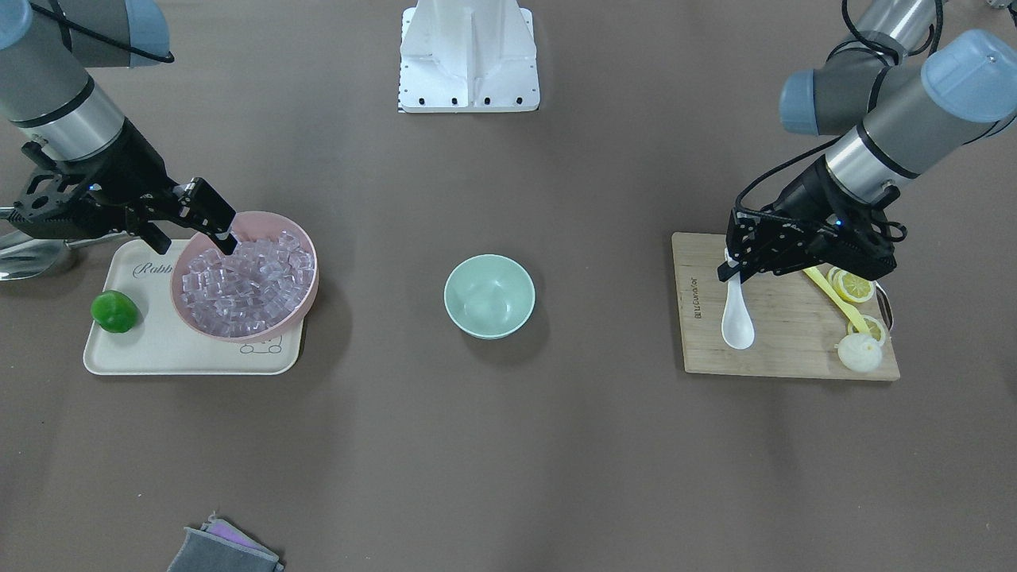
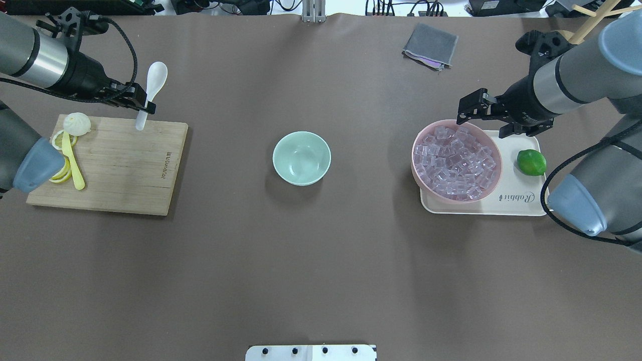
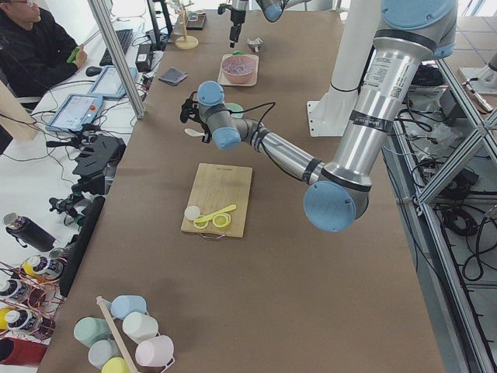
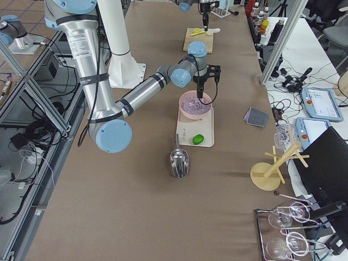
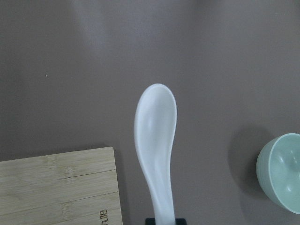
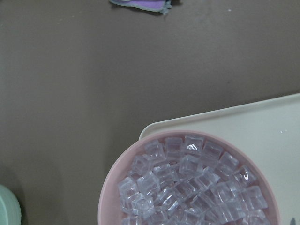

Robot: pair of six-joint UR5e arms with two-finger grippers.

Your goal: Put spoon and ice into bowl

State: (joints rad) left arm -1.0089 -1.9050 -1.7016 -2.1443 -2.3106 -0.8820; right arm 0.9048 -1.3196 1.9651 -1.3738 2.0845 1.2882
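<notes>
My left gripper (image 2: 142,104) is shut on the handle of the white spoon (image 2: 154,80) and holds it in the air over the far edge of the wooden board (image 2: 115,160). The spoon's scoop points away from me; it also shows in the front view (image 1: 737,318) and the left wrist view (image 5: 156,136). The mint-green bowl (image 2: 301,158) stands empty at the table's middle. Several clear ice cubes (image 2: 454,160) fill the pink bowl (image 2: 416,150). My right gripper (image 2: 489,120) hangs open and empty over that bowl.
The pink bowl sits on a cream tray (image 2: 521,200) with a green lime (image 2: 531,162). The board carries lemon slices, a yellow utensil (image 2: 72,165) and a pale peeled round thing (image 2: 76,123). A grey cloth (image 2: 430,46) lies far off. A steel scoop (image 4: 179,160) lies beside the tray.
</notes>
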